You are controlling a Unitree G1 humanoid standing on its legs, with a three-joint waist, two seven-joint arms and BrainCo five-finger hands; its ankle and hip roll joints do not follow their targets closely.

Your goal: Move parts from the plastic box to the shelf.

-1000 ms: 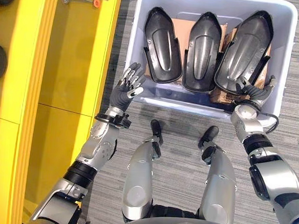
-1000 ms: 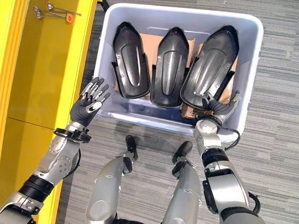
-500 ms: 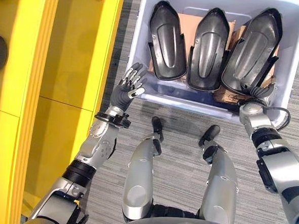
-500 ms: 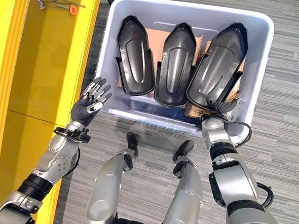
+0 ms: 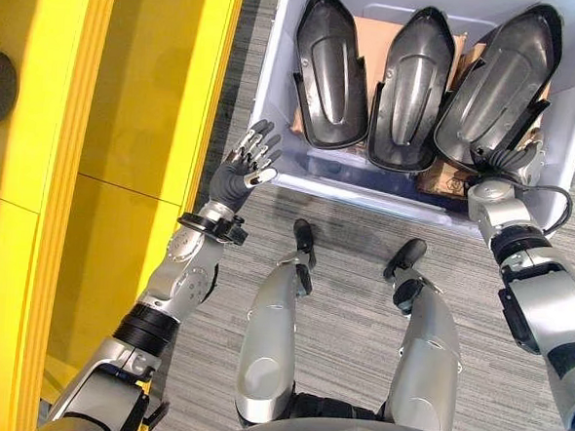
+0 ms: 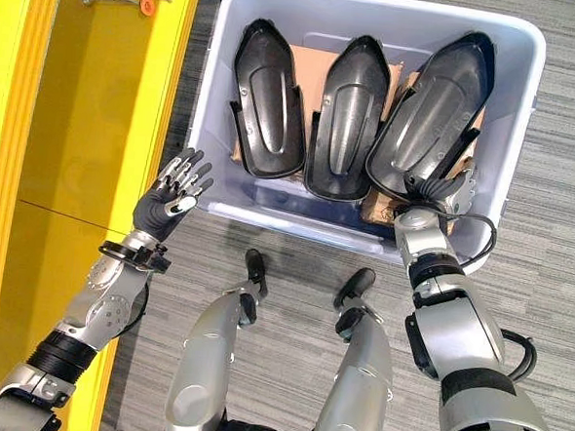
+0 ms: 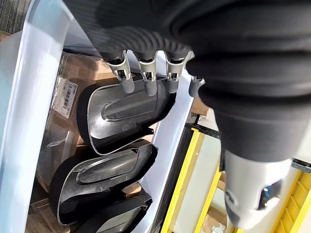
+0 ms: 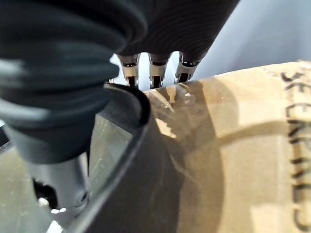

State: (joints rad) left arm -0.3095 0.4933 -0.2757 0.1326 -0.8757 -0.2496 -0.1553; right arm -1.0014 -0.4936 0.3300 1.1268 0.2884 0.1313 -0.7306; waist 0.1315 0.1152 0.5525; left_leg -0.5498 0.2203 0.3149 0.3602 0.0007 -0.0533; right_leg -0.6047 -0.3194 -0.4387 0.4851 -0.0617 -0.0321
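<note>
While right hand [image 6: 443, 191] reaches into plastic box [image 6: 218, 74], fingers hidden under rightmost black part [image 6: 430, 112]: grip not readable. Left hand [image 6: 171, 197] outside box's corner, fingers relaxed, holding nothing. Three parts on printed cardboard [image 8: 252, 160], lettering cut off. Yellow shelf [image 6: 89, 115] alongside.

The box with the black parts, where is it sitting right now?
The box sits on the grey floor straight ahead of the robot, with the yellow shelf along its left side.

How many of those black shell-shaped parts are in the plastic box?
3, side by side in the plastic box: left part, middle part, right part by the right hand. More may be hidden underneath.
</note>
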